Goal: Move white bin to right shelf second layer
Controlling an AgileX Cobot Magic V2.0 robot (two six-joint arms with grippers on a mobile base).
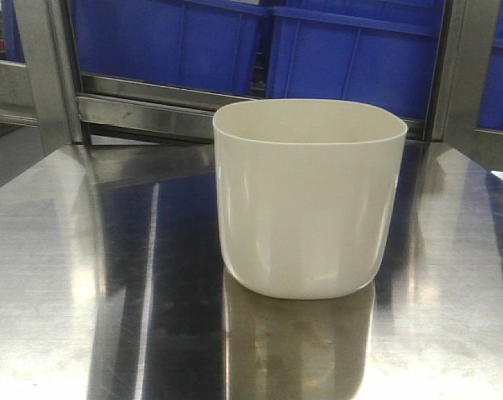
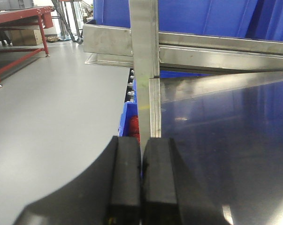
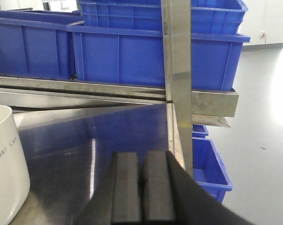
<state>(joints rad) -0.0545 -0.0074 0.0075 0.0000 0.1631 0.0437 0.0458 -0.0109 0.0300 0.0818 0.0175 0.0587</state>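
Note:
The white bin (image 1: 308, 198) stands upright and empty on the steel tabletop (image 1: 93, 275), a little right of centre. Its wall also shows at the left edge of the right wrist view (image 3: 4, 164), with faint grey lettering. My left gripper (image 2: 141, 154) is shut and empty above the table's left edge, beside an upright post (image 2: 145, 65). My right gripper (image 3: 142, 171) is shut and empty above the table's right part, to the right of the bin and apart from it. The roller-track shelf level just shows beside the post in the left wrist view.
Blue crates (image 1: 351, 50) sit on a rack behind the table, also in the right wrist view (image 3: 146, 51). Steel posts stand at the table's corners (image 3: 178, 79). More blue crates (image 3: 209, 164) sit lower right. Grey floor (image 2: 47, 112) lies left, with a red bench (image 2: 19, 18).

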